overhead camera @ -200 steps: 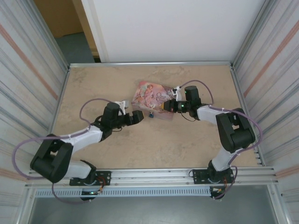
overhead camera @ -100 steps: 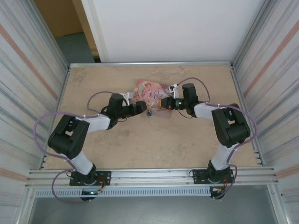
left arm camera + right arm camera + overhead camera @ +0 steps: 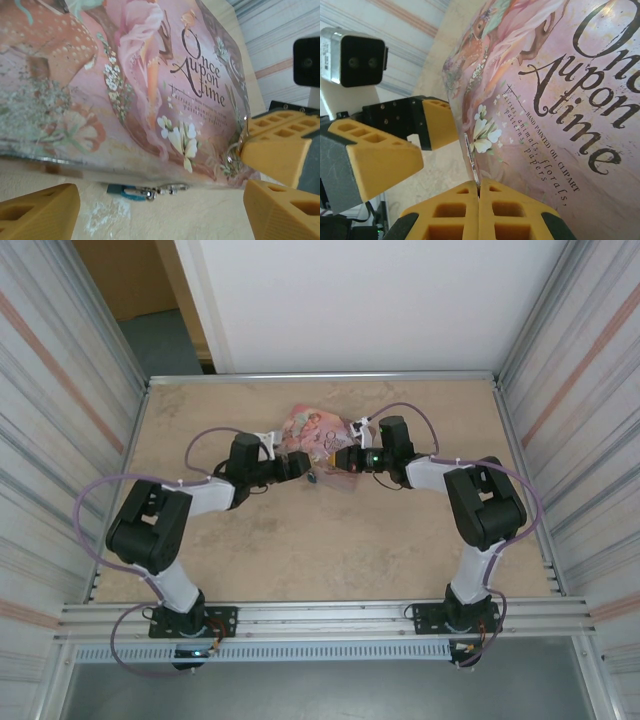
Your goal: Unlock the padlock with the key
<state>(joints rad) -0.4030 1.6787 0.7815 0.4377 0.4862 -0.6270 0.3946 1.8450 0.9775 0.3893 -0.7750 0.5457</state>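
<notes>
On the beige stone-patterned bench, the left pincer gapes wide, holding nothing. Just ahead of it the tiny blue padlock lies beside the near edge of the pink tin. The right pincer is pinched on a thin silvery key at that tin's rim.

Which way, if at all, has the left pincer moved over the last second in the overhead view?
Yes. The left pincer has moved away from the arm bases, toward the table's far edge, ending closer to the pink tin.
</notes>
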